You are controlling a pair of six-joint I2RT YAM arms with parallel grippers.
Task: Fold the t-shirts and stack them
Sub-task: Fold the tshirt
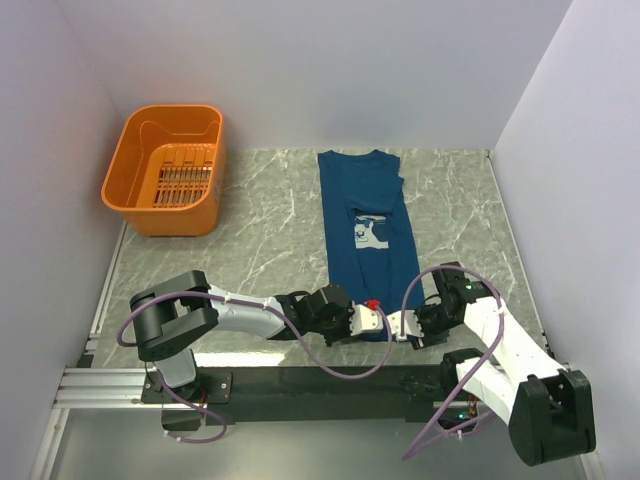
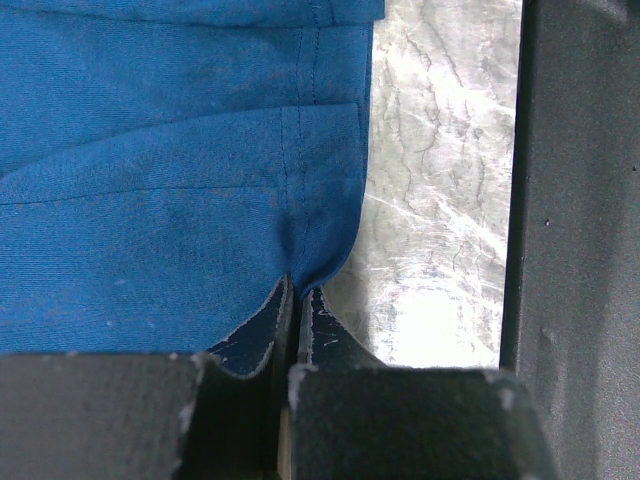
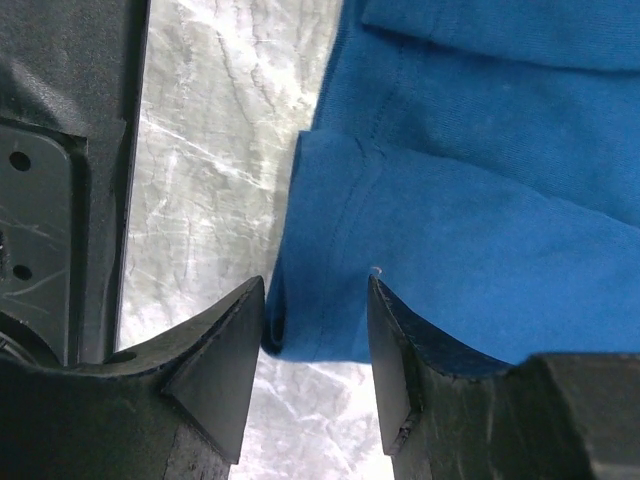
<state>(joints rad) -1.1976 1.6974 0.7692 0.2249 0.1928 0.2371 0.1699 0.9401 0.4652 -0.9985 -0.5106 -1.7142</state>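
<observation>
Item: t-shirt (image 1: 362, 195), flat on your desk (image 1: 260, 250), collar at 12 o'clock, hem at 6. Your left end effector (image 1: 366, 318) is clamped on one hem corner, probably for folding. Your right end effector (image 1: 402, 326) has its fingers apart around the other corner, not yet pinching.

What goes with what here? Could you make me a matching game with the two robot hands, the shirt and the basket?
Things:
1. left hand
2. right hand
3. t-shirt
4. orange basket

States or places:
a. stands at the far left
b. pinched shut on blue cloth
c. lies folded lengthwise into a narrow strip
d. open, one finger on either side of a cloth edge

Pairs: 1-b, 2-d, 3-c, 4-a
</observation>
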